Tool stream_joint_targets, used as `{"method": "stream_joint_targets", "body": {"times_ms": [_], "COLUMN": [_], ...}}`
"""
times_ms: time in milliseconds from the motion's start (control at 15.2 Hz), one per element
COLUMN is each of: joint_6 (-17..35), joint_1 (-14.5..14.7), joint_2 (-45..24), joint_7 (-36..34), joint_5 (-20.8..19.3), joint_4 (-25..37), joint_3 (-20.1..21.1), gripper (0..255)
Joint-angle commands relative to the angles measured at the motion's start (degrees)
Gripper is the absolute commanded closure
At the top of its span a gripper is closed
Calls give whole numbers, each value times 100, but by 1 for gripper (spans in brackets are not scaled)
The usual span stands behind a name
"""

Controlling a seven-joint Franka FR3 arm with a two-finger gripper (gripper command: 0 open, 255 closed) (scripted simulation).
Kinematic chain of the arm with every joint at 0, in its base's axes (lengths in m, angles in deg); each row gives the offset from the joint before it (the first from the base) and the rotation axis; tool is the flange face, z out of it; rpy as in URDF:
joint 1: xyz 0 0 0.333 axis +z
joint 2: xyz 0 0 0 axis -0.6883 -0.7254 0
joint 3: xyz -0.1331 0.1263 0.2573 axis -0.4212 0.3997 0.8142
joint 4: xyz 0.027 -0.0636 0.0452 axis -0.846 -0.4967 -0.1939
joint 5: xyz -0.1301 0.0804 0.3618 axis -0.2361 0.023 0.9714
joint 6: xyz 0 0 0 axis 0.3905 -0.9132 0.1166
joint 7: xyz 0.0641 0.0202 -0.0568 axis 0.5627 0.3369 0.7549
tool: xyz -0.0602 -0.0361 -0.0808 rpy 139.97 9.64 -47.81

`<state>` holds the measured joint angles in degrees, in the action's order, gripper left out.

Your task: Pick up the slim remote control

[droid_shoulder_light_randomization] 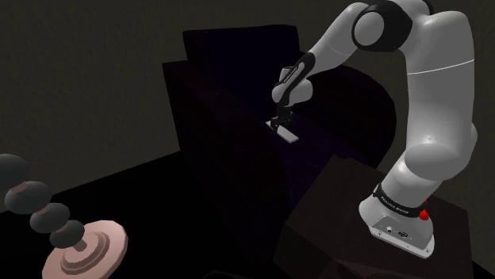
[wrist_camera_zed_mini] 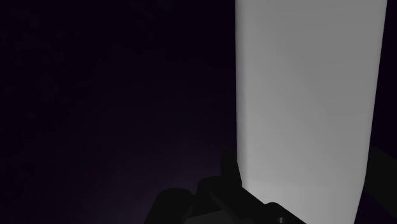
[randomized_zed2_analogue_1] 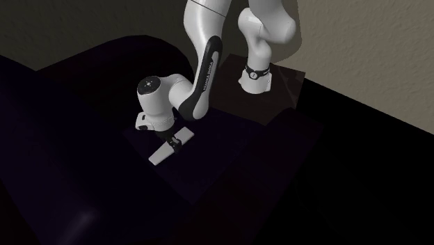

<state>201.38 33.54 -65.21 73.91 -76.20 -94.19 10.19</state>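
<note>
The pincer [droid_shoulder_light_randomization: 275,124], whether apart or clamped I cannot tell, sits low at about the middle of the white remote [droid_shoulder_light_randomization: 289,136] lying on the dark seat [randomized_zed2_analogue_1: 229,149], but a loose hold could let it tip and slip

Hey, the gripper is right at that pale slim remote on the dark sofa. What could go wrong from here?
1. The gripper sits near the middle of the remote, but the free ends could droop or twist loose when it is lifted.
2. The remote lies flat on the sofa, so pushing lower might press into the seat rather than improve the hold.
</note>
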Motion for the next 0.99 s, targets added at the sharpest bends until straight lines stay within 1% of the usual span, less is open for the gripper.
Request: {"method": "stream_joint_targets", "body": {"times_ms": [0, 924], "joint_6": [-54, -884], "joint_1": [15, 146], "joint_2": [70, 954], "joint_7": [-16, -186], "joint_5": [-18, -276], "joint_4": [-20, -64], "joint_3": [-16, -193], "gripper": [255, 255]}}
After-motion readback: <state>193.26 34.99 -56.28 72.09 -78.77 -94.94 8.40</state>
